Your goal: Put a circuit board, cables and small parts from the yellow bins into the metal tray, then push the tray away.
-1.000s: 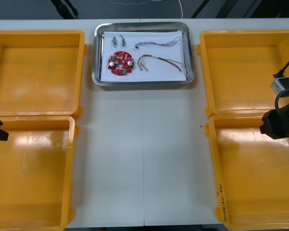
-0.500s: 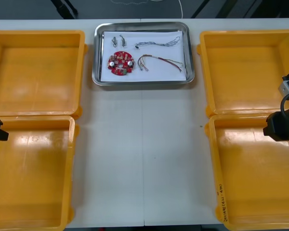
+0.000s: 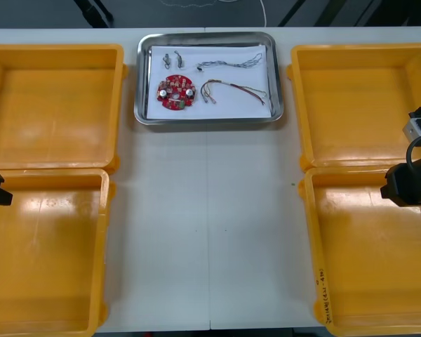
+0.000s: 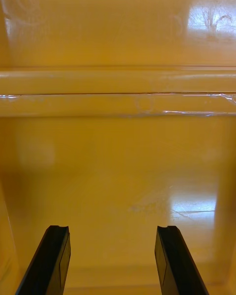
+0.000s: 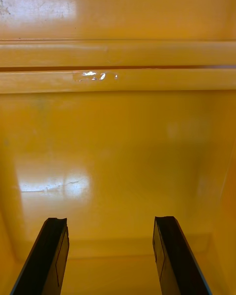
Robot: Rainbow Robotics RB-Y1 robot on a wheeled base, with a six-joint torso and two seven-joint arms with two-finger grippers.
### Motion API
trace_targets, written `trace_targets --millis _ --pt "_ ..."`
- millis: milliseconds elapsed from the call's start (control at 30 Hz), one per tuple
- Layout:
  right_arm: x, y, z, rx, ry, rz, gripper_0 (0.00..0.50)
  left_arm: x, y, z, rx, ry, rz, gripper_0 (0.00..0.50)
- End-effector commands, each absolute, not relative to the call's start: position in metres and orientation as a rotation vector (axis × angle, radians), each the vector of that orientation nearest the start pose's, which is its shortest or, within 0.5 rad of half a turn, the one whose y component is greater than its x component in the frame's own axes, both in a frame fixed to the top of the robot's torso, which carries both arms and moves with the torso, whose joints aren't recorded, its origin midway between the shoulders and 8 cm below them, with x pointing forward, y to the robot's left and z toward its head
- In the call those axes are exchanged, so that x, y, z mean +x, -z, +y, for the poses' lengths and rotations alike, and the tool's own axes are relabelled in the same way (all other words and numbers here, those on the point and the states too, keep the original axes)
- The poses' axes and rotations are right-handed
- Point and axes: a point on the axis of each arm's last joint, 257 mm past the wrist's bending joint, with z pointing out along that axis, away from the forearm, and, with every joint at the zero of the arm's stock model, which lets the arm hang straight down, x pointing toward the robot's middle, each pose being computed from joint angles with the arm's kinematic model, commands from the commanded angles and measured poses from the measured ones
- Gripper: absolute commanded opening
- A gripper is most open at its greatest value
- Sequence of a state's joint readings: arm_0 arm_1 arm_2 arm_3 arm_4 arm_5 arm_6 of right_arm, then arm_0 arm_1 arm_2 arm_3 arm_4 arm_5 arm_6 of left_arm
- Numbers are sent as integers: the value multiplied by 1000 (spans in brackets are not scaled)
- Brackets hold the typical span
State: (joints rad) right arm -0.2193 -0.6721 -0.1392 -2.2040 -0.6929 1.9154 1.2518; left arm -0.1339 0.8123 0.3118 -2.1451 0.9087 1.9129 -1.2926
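The desk (image 3: 210, 232) carries four yellow bins (image 3: 56, 50), two along each side edge. The left pincer (image 5: 110, 221) hangs over the near left bin (image 3: 102, 246), fingers spread wide, holding and touching nothing; the right pincer (image 4: 113, 228) does likewise over the near right bin (image 3: 310, 246). The metal tray (image 3: 207, 121) sits at the middle of the far edge, holding a red circuit board (image 3: 175, 92), a blue and white cable (image 3: 230, 64), a red and yellow cable (image 3: 233, 90) and small metal parts (image 3: 172, 59). Handwriting on the near right bin's rim is too small to read.
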Motion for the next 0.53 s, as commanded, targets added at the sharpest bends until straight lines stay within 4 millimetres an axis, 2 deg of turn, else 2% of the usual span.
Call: trace_targets --millis 33,533 --pt "386 183 -327 13 12 2662 500 356 165 393 83 -66 2733 500" --pt "386 183 -326 2 12 2663 500 356 165 393 83 -66 2733 500"
